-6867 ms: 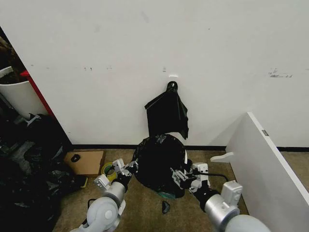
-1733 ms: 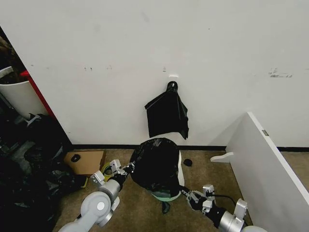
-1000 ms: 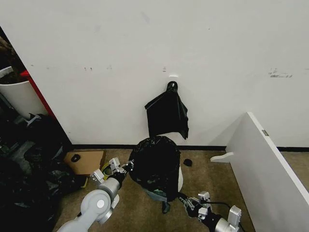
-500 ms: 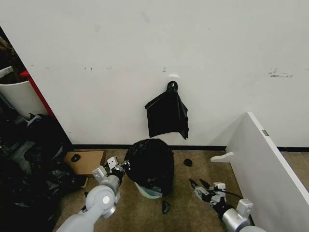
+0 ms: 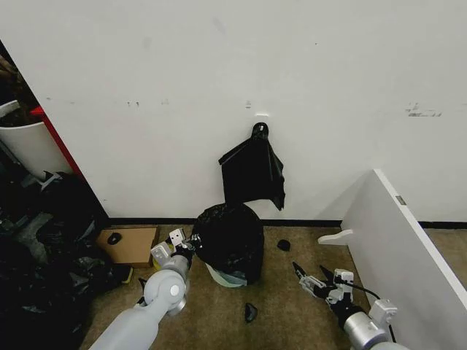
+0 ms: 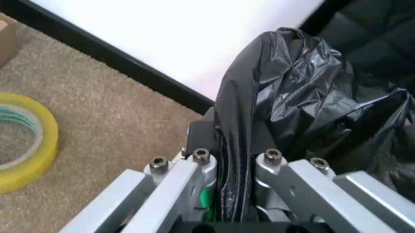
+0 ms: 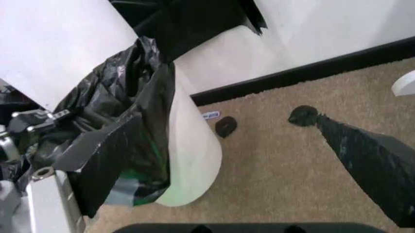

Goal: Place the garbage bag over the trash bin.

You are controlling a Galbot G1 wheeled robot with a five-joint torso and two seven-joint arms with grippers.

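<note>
The garbage bag (image 5: 232, 235), glossy, black and crinkled, is draped over the trash bin (image 5: 221, 278). Only the bin's pale lower part shows under the bag by the wall. My left gripper (image 5: 185, 246) sits at the bag's left side. In the left wrist view my left gripper (image 6: 235, 158) is shut on a fold of the garbage bag (image 6: 295, 97). My right gripper (image 5: 308, 270) hovers open over the carpet, right of the bin and apart from it. In the right wrist view the bin's cream side (image 7: 192, 145) is bare below the bag's edge (image 7: 123, 145), with one black fingertip (image 7: 363, 155) to the side.
A flat black bunch (image 5: 253, 171) hangs on the wall above the bin. A white board (image 5: 398, 240) leans at the right. Dark stuffed sacks (image 5: 44, 255) and a white tub (image 5: 29, 142) crowd the left. Cardboard (image 5: 130, 244), a yellow tape roll (image 6: 26, 145) and small black scraps (image 5: 250, 312) lie on the carpet.
My right gripper has left the bin's lower right side, swung out to the right and now stands open. The bagged bin shifted slightly left. My left gripper keeps its hold on the bag.
</note>
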